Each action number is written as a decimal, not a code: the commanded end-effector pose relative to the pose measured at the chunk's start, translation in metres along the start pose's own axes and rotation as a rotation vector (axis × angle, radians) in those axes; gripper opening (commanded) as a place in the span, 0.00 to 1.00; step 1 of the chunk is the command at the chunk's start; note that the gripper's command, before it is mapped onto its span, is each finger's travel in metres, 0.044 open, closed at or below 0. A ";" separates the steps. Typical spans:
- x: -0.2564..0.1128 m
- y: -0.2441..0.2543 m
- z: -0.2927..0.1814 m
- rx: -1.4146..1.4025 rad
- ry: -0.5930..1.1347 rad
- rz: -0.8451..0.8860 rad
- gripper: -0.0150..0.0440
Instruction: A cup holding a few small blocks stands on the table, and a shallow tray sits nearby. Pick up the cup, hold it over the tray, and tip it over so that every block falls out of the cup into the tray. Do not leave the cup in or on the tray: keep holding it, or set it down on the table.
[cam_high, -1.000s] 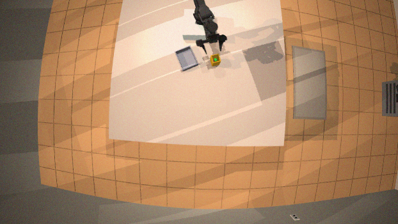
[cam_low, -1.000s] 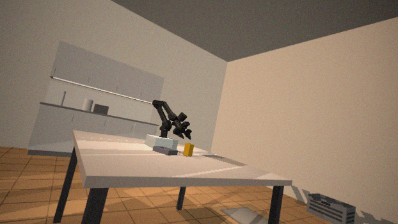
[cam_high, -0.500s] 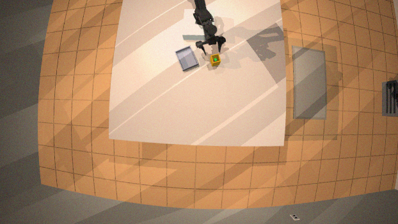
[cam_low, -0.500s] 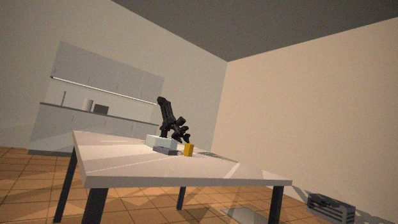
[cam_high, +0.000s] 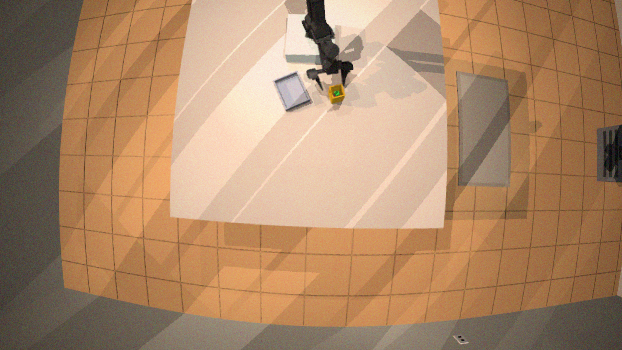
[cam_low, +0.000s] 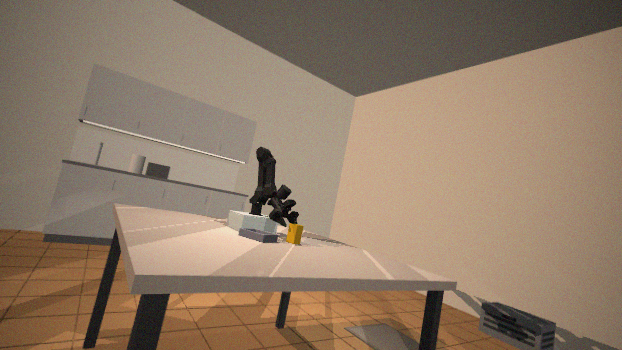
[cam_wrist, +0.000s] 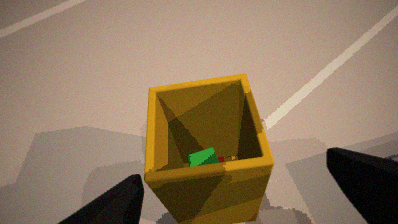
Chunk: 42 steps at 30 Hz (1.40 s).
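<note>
A yellow square cup (cam_high: 336, 101) (cam_low: 294, 234) (cam_wrist: 215, 195) stands upright on the table. Inside it lie a green block (cam_high: 337, 93) (cam_wrist: 202, 157), a bit of a red block (cam_wrist: 221, 159) and a small yellowish bit; the near wall hides the rest of the cup's floor. My gripper (cam_high: 333, 86) (cam_low: 291, 223) (cam_wrist: 233, 170) is open and empty, its fingers wide apart. In the wrist view one fingertip shows on each side of the cup, neither visibly touching it. The shallow grey-blue tray (cam_high: 280, 95) (cam_low: 257, 237) is beside the cup, to its left in the top and exterior views, and looks empty.
A pale box-like block (cam_high: 301, 36) (cam_low: 239, 220) stands behind the tray, beside the arm. The white table's (cam_high: 310, 180) (cam_low: 210, 265) near edge is far in front of the cup.
</note>
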<state>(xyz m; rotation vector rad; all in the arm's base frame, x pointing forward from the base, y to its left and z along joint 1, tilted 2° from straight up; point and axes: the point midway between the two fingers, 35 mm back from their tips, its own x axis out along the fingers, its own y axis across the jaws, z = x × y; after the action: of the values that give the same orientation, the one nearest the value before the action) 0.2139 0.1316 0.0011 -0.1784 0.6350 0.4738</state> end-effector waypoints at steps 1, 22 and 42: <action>0.007 0.000 0.000 -0.003 -0.006 0.003 1.00; 0.037 0.000 -0.003 -0.003 -0.010 0.003 1.00; 0.055 0.000 -0.002 -0.003 -0.011 0.003 0.92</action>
<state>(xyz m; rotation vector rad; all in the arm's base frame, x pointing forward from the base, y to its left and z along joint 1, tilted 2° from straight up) 0.2502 0.1499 -0.0341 -0.1763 0.6285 0.4729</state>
